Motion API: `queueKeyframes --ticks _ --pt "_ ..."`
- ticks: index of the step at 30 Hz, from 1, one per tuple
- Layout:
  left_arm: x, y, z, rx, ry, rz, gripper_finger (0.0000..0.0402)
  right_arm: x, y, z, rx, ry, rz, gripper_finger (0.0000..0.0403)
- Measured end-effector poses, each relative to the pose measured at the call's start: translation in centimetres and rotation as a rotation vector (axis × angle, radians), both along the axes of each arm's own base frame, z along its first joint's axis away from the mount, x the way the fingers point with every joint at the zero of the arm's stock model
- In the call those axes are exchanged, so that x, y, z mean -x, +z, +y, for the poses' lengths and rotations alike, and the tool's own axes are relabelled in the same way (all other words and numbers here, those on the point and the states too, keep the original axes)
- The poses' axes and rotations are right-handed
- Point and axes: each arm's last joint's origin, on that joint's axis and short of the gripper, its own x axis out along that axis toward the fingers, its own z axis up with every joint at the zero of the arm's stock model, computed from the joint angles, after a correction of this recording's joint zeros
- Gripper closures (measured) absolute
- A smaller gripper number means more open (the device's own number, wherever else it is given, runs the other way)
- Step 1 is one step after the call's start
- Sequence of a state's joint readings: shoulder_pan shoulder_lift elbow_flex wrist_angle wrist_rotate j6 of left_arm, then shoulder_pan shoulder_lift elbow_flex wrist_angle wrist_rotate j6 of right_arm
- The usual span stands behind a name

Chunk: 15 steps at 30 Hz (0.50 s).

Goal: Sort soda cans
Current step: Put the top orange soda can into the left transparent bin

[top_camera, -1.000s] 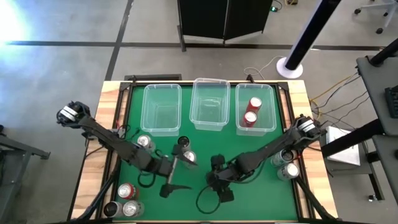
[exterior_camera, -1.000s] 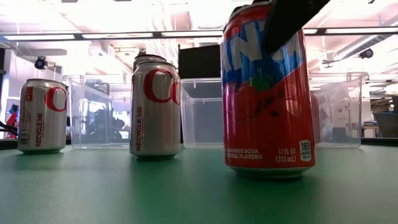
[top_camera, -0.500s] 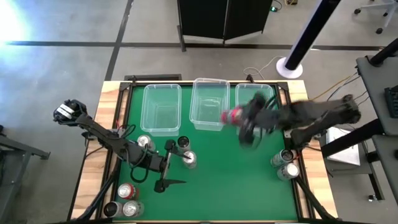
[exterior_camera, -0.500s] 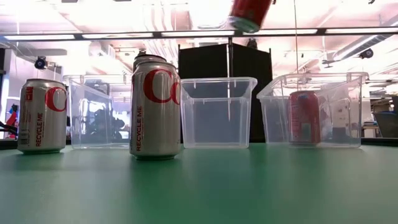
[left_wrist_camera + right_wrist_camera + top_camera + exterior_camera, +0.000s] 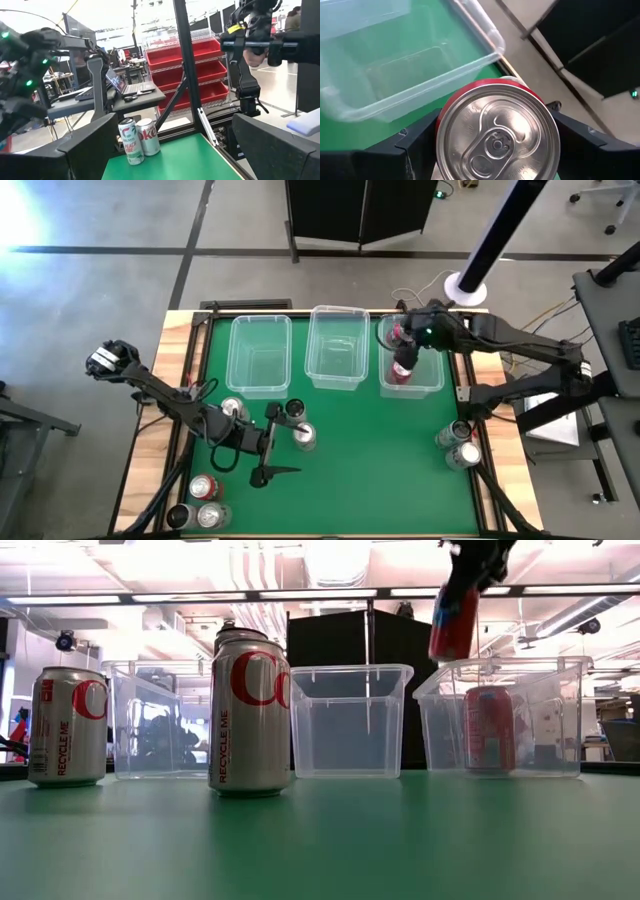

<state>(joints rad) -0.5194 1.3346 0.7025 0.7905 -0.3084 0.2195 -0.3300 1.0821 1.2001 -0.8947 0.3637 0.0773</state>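
- Green felt covers the table, framed by a pale wooden edge.
- At the lower left of the high view a cluster of cans stands in the table's corner; at the lower right two more cans stand side by side near the edge.
- Left of centre the left gripper hangs low over the felt with its fingers spread and nothing between them; three cans stand just beside it.
- In the low view two silver cans marked "RECYCLE ME" fill the left half, well apart from each other.
- Beyond them three clear bins sit in a row along the top of the felt.
- Over the rightmost bin the right gripper pinches a red can, held above the rim; two other red cans stand inside.
- Farther off lie a grey floor, a black cabinet, ceiling lights and red shelves.
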Motion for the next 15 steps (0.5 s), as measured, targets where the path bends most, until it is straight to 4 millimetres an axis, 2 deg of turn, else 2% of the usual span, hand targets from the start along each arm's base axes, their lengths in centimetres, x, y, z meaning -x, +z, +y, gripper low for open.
queueKeyframes --ticks 7,15 --pt "0.0 -0.1 0.0 -0.001 0.001 0.003 0.0025 0.4 -2.8 -2.7 -0.014 -0.101 -0.027 0.0111" --pt "0.0 -0.1 0.2 0.004 0.047 0.008 0.0025 0.5 -5.4 -4.4 -0.059 -0.162 -0.065 0.0111"
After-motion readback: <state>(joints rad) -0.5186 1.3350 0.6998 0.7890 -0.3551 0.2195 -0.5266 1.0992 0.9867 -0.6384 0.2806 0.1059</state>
